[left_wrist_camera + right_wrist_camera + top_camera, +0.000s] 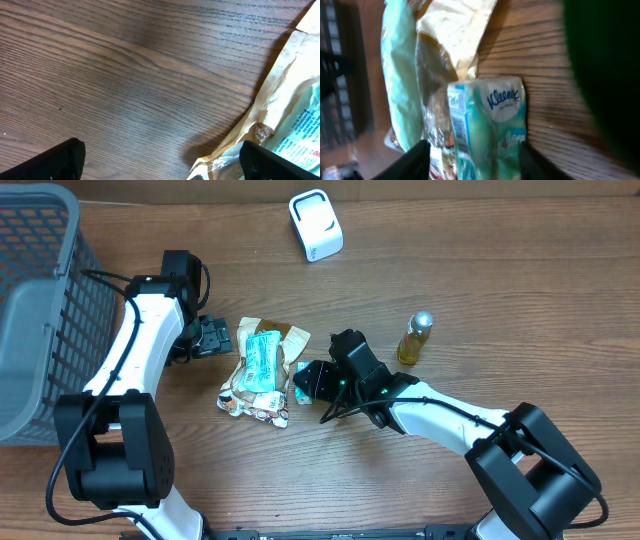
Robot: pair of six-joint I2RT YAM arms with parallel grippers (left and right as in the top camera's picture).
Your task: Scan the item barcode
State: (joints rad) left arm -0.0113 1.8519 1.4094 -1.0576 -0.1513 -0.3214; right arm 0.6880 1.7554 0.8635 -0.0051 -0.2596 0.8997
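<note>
Over on the left, the left gripper (213, 335) sits wide open beside the snack packets (262, 365). Right of them, the right gripper (303, 383) straddles the tissue pack (487, 125), jaws half apart. Looks like the release step: the jaws are opening, leaving the pack on the table.

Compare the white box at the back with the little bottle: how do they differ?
The white box is squat and all white; the bottle is slim, golden, with a silvery cap. The box sits far from both arms; the bottle sits close beside the right arm. Both rest on the wooden table, untouched.
</note>
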